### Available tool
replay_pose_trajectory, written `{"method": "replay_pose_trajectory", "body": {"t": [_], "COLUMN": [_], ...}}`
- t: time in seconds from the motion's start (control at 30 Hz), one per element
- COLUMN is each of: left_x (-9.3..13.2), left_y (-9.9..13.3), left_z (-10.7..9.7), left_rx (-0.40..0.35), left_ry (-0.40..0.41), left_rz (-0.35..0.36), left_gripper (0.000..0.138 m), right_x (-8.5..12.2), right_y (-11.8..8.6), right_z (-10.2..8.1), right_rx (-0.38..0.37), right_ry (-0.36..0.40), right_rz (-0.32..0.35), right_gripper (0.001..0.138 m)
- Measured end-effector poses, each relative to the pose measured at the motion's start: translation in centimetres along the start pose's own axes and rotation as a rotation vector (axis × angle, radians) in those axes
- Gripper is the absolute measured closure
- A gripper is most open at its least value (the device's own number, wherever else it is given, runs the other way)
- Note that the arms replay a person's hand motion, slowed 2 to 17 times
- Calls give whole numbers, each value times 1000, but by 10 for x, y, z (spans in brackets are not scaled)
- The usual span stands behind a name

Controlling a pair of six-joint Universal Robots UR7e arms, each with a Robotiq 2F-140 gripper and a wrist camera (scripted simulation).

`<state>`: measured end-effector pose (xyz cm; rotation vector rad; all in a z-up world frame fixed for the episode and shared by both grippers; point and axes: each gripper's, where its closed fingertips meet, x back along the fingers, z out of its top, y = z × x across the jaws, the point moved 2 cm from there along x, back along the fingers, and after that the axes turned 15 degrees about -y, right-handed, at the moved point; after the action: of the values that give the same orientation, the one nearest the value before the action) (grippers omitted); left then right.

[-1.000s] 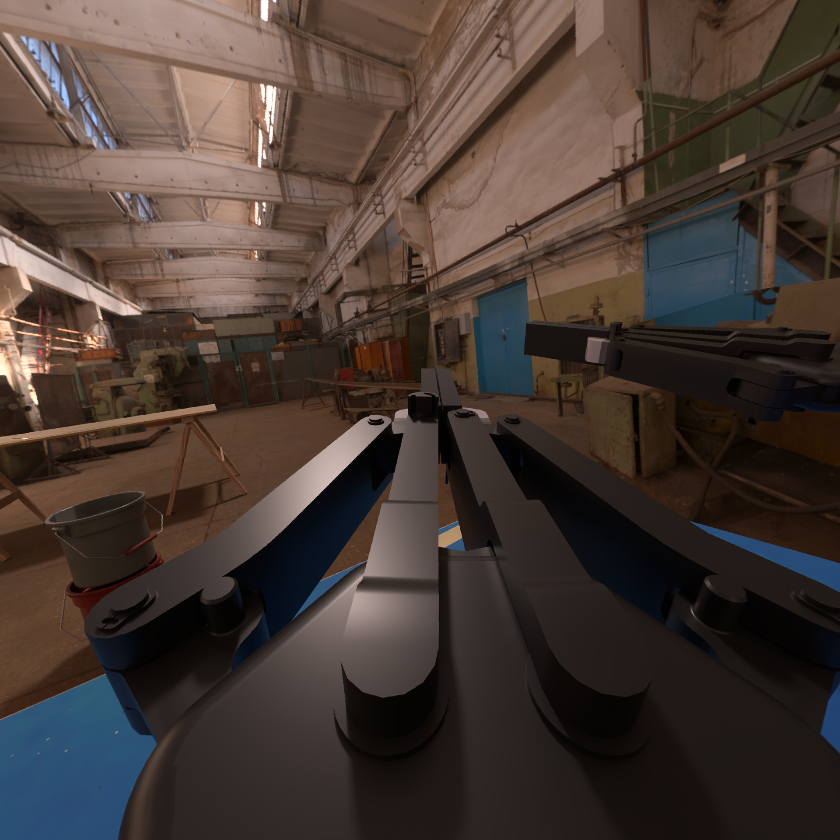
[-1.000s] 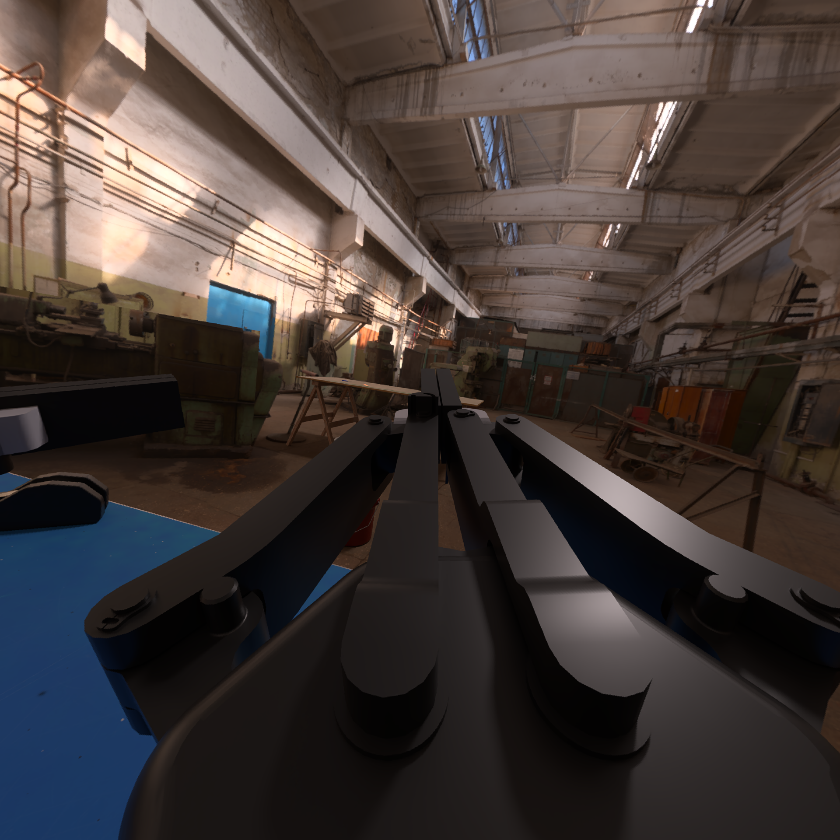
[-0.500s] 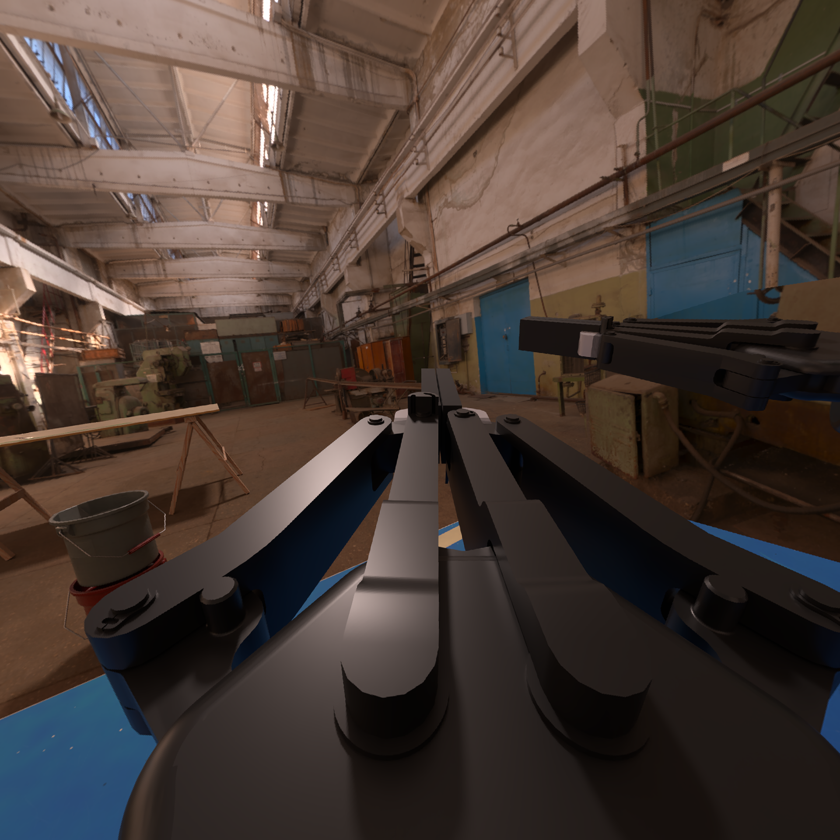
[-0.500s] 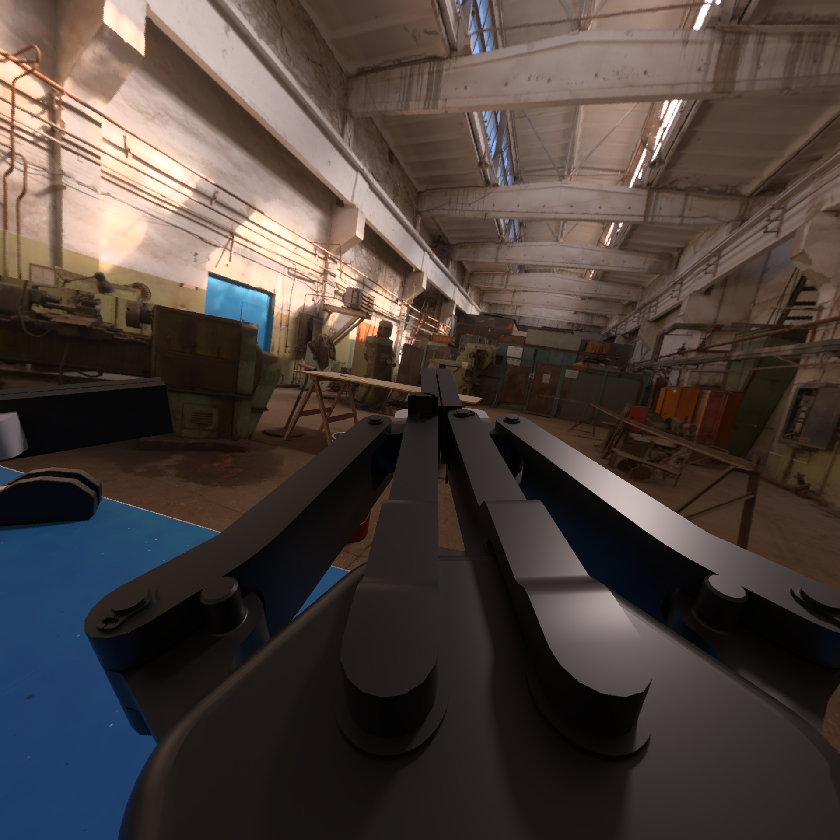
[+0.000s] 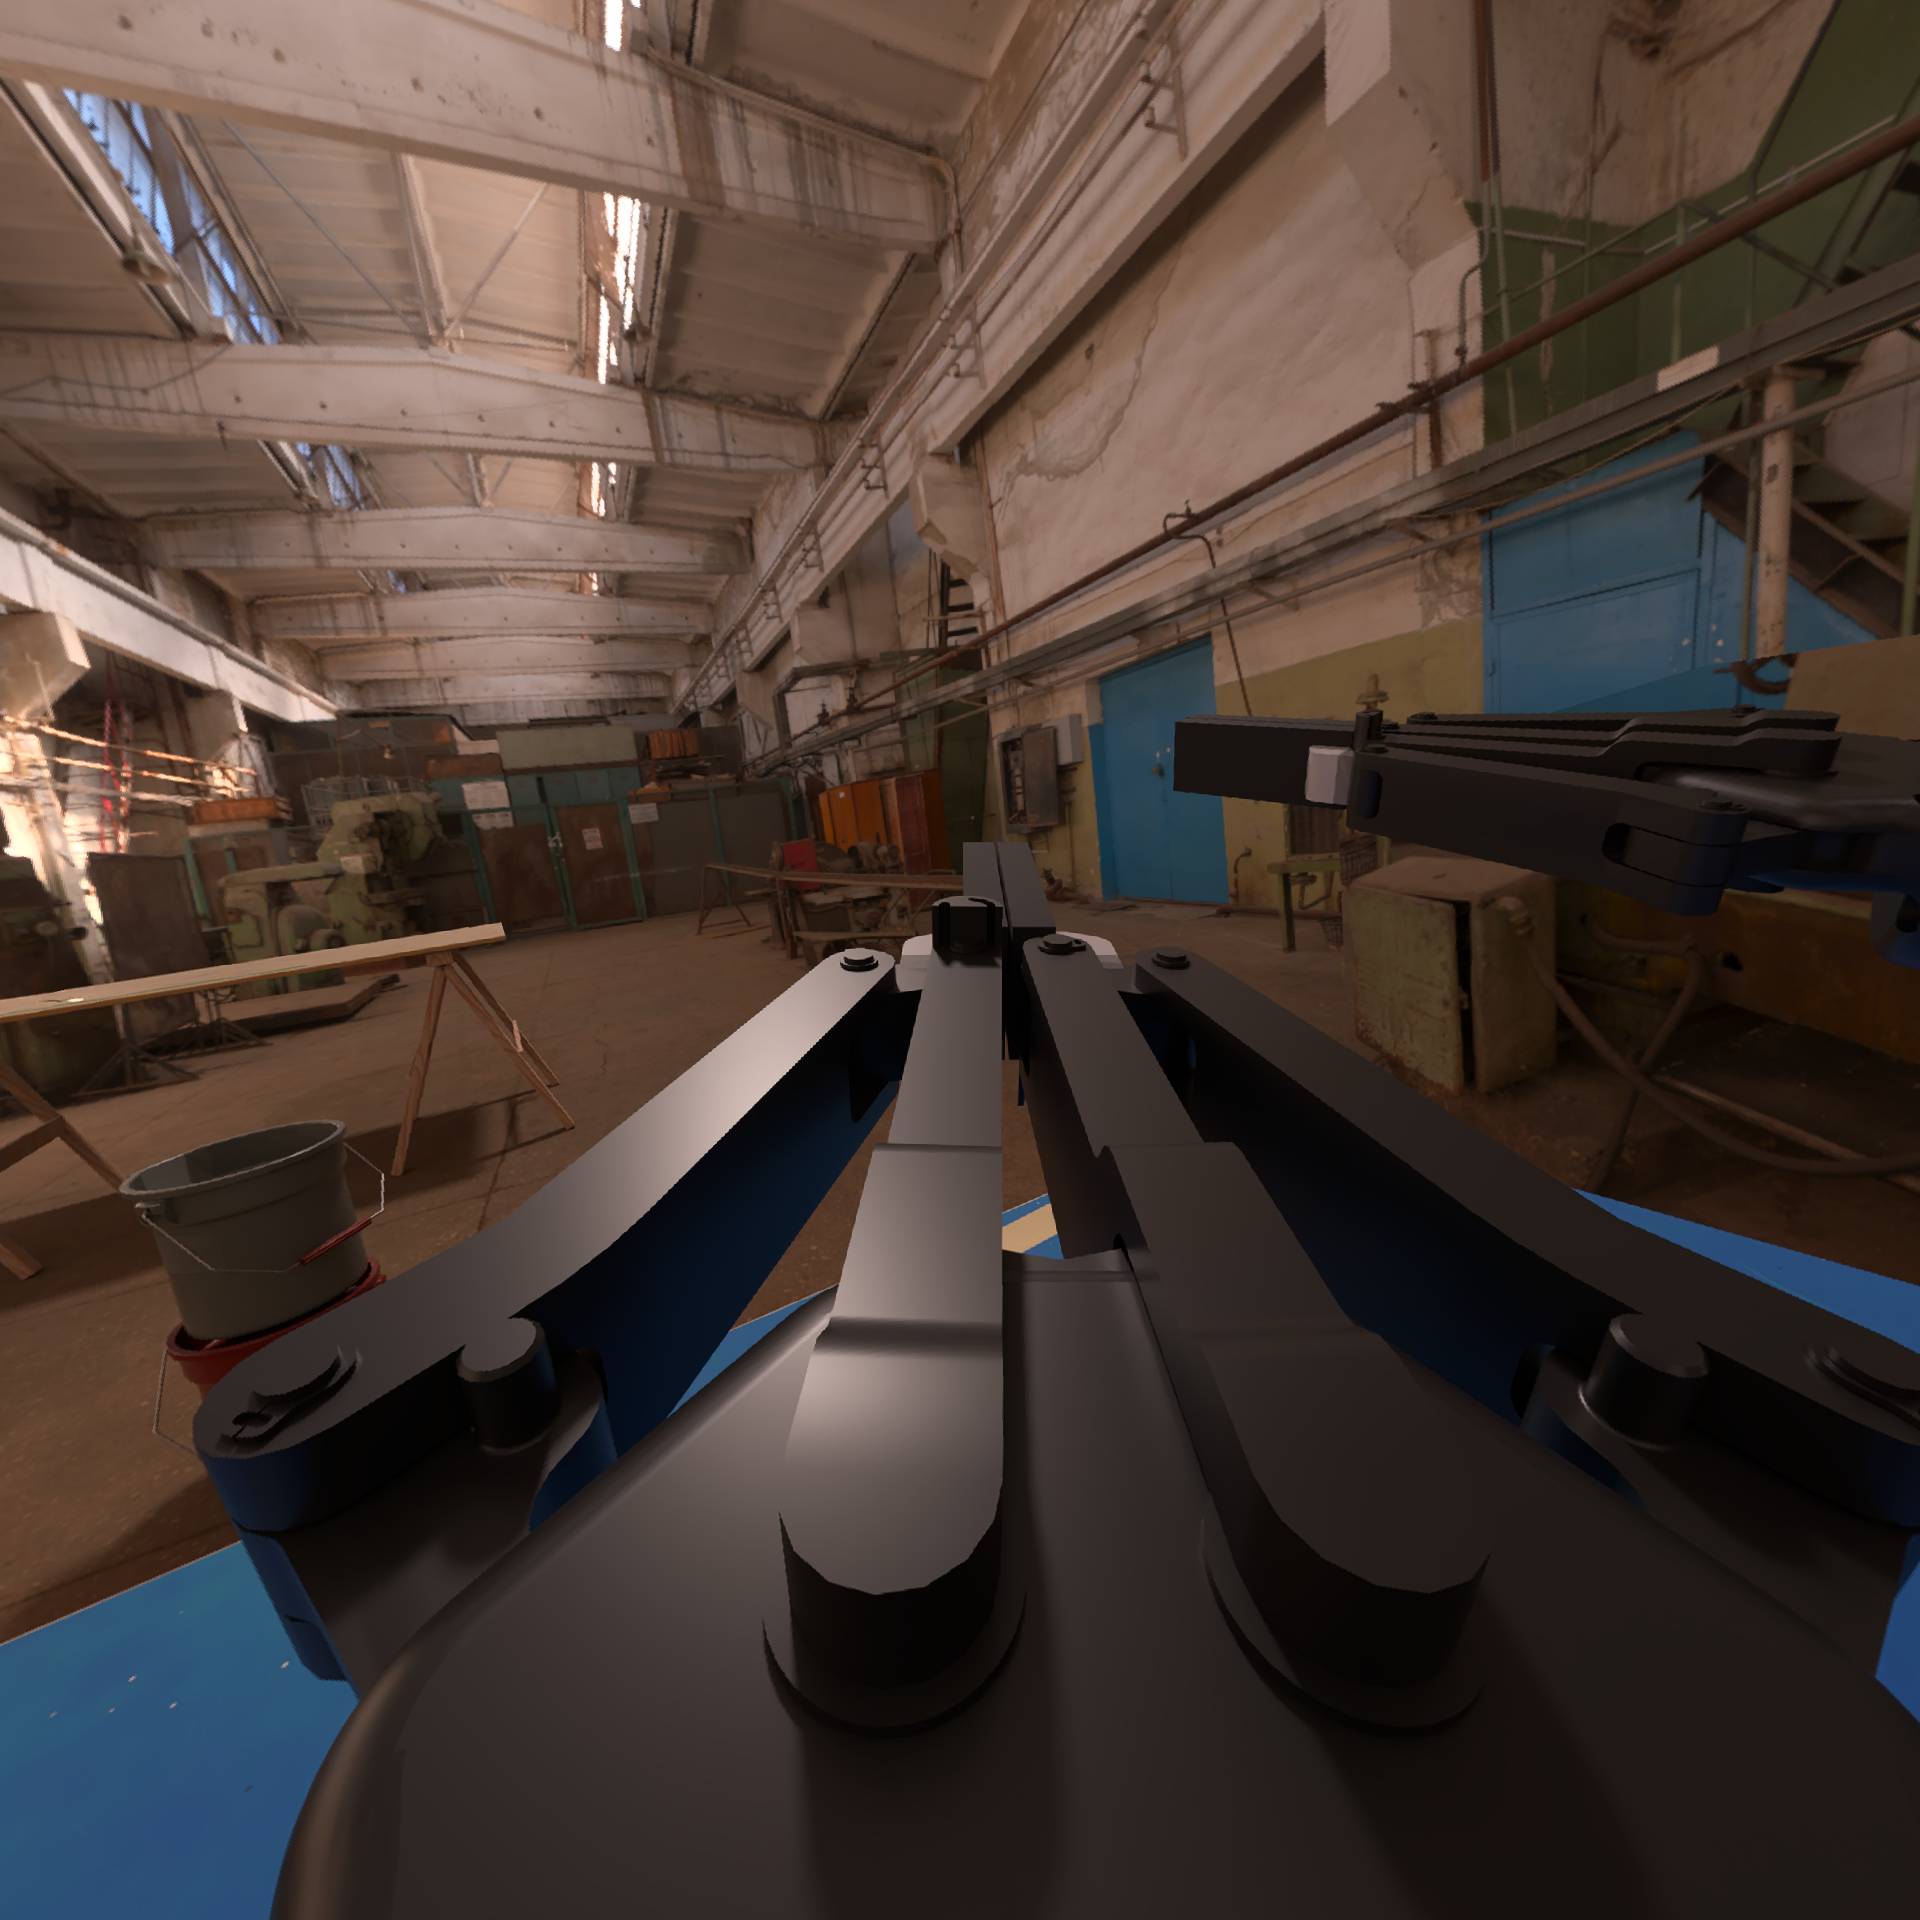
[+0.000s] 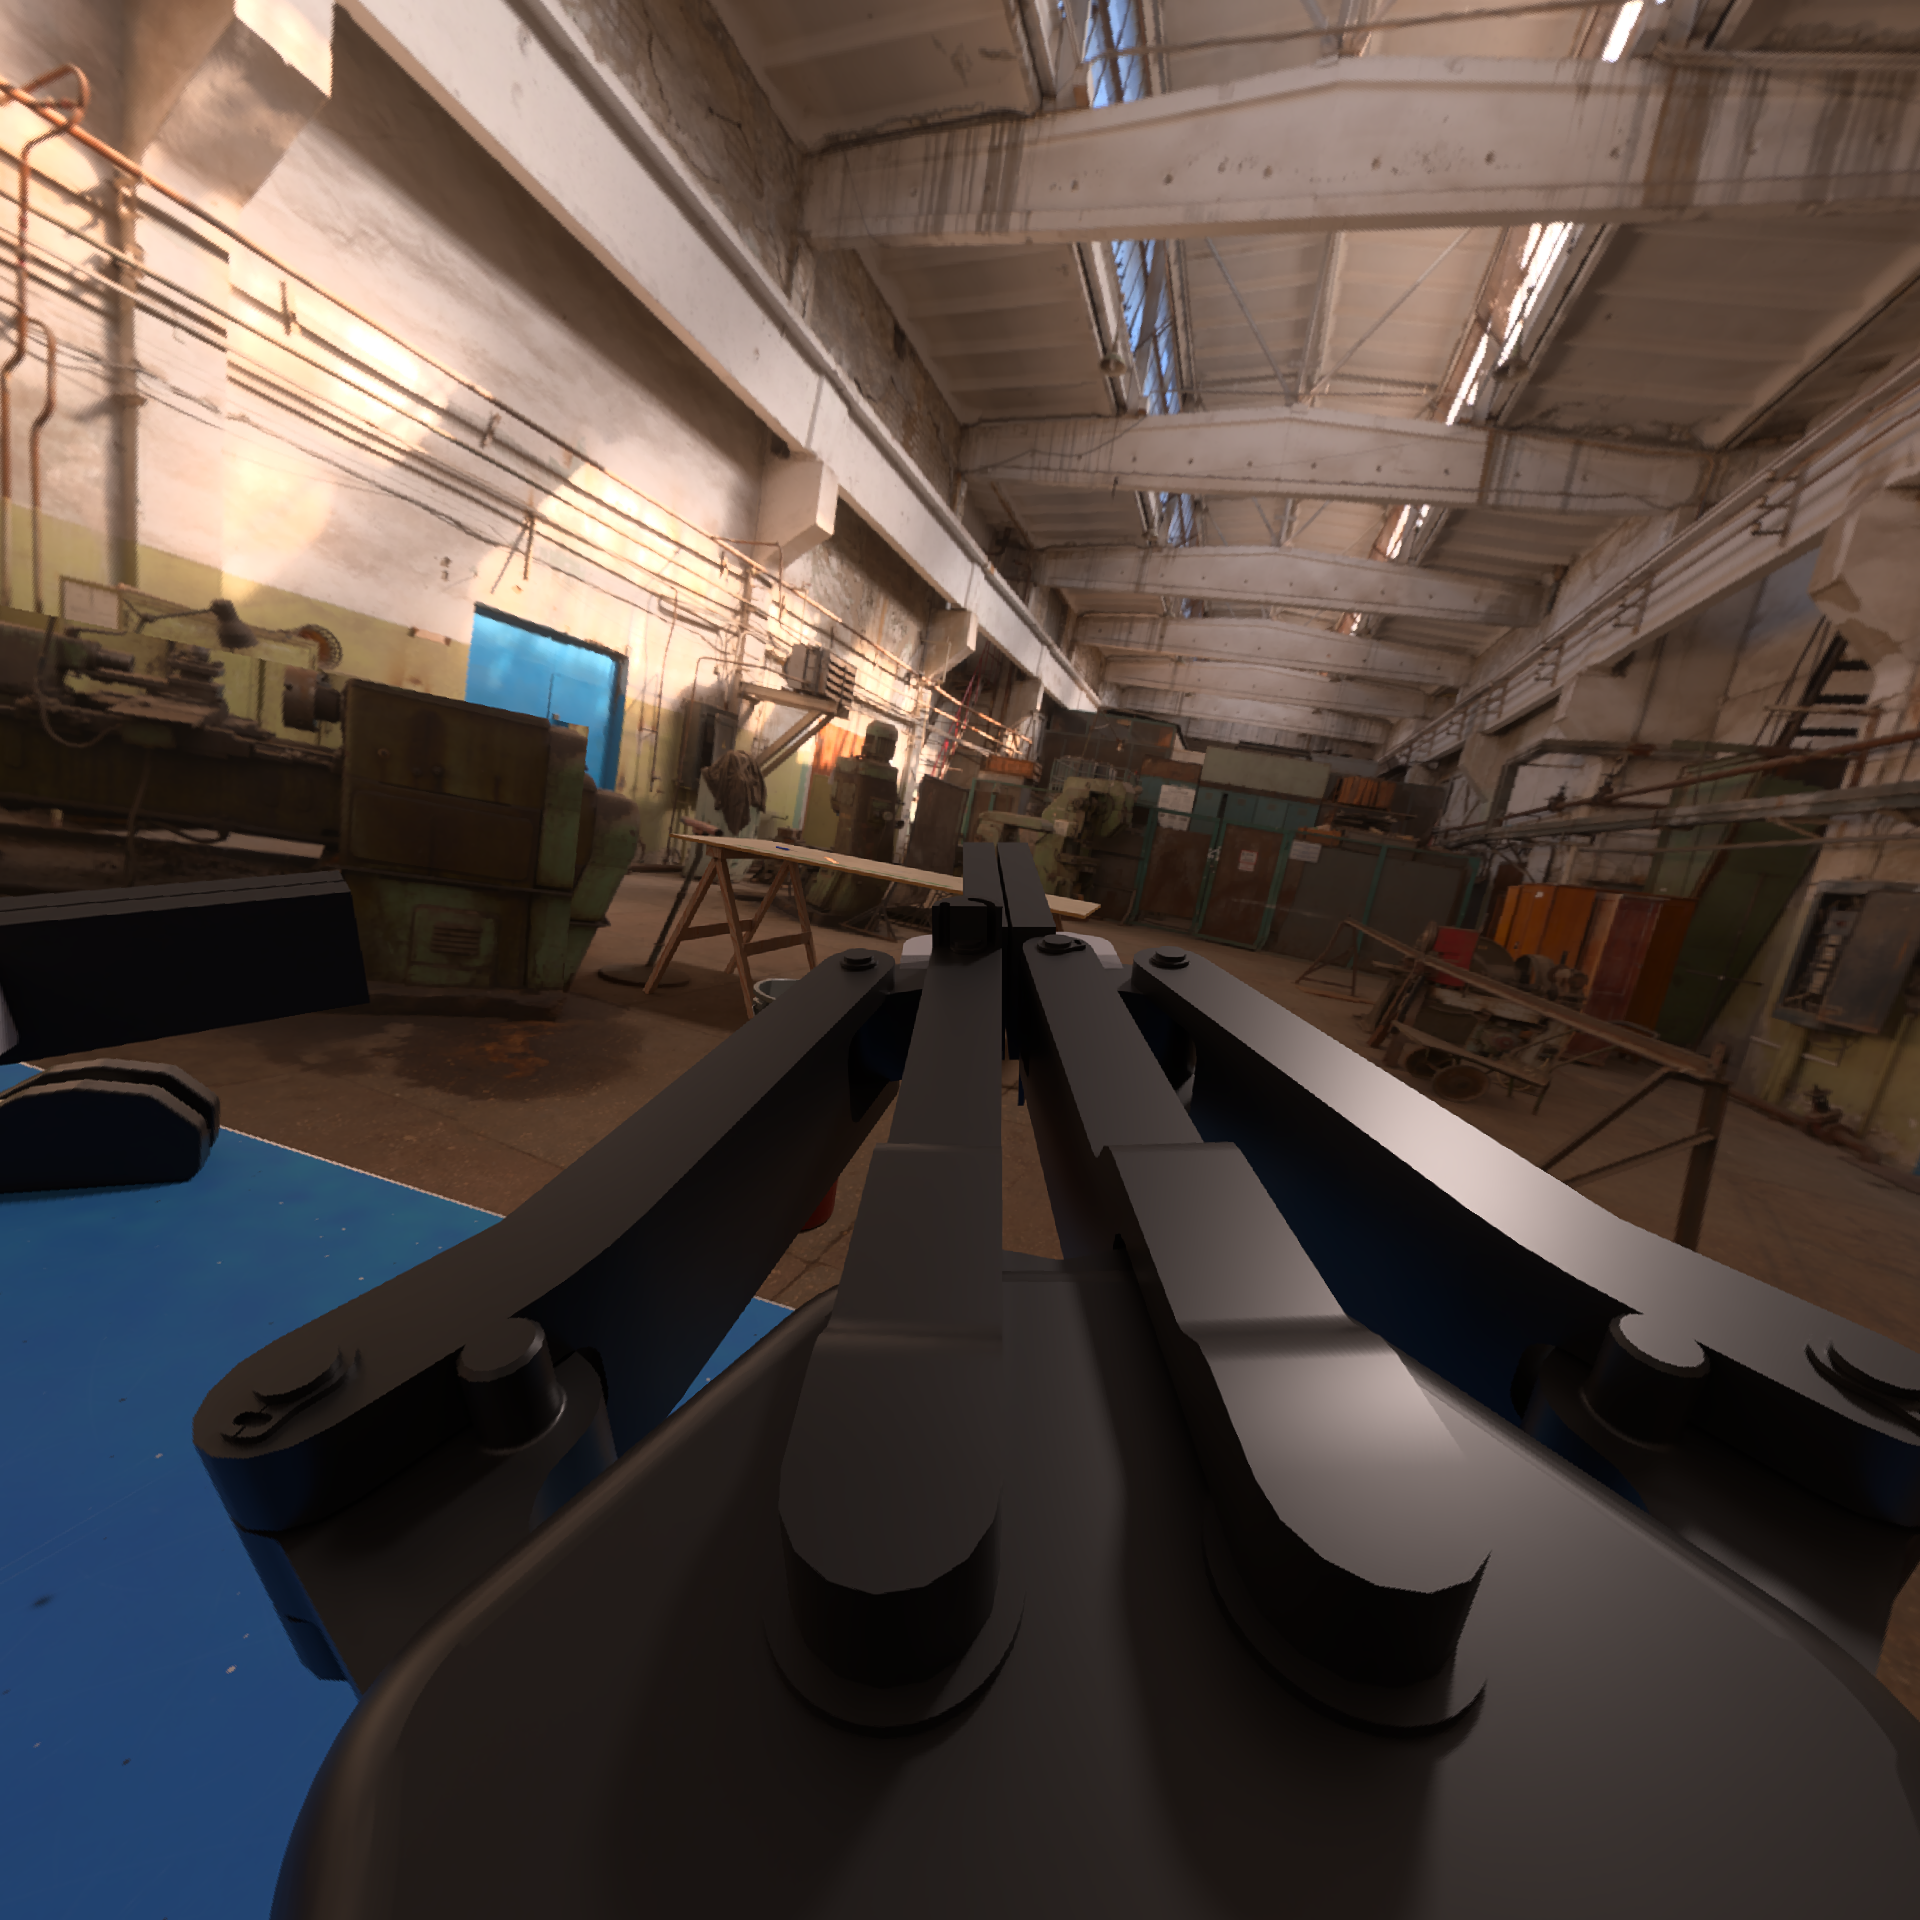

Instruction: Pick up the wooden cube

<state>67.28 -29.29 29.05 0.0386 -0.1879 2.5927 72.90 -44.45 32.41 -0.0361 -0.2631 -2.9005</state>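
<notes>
I cannot make out the wooden cube for certain in either view. A small pale tan patch [image 5: 1031, 1232] shows under my left gripper's links at the blue table's edge, mostly hidden. My left gripper [image 5: 997, 868] is shut and empty, pointing level out past the table edge. My right gripper [image 6: 997, 868] is also shut and empty, pointing level. The right gripper also shows at the right of the left wrist view [image 5: 1455, 774], fingers together. Part of the left gripper shows at the left edge of the right wrist view [image 6: 177, 961].
The blue table [image 5: 125, 1766] lies under both grippers and also shows in the right wrist view [image 6: 156, 1351]. Beyond its edge is a workshop floor with a grey bucket [image 5: 249, 1226], a trestle bench [image 5: 260, 971] and machines [image 6: 457, 831].
In the left wrist view the right gripper has crept slightly up and left. In the right wrist view the left gripper has slid a little left. Both grippers stay shut.
</notes>
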Motion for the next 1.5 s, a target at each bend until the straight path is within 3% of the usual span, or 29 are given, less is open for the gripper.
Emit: {"method": "replay_pose_trajectory", "body": {"t": [1.5], "left_x": [3], "left_y": [-4], "left_z": [3], "left_rx": [8], "left_ry": [7], "left_rz": [4], "left_gripper": [138], "right_x": [-18], "right_y": [2], "right_z": [15], "right_rx": [56], "right_ry": [-19], "right_rz": [-19], "right_gripper": [138]}}
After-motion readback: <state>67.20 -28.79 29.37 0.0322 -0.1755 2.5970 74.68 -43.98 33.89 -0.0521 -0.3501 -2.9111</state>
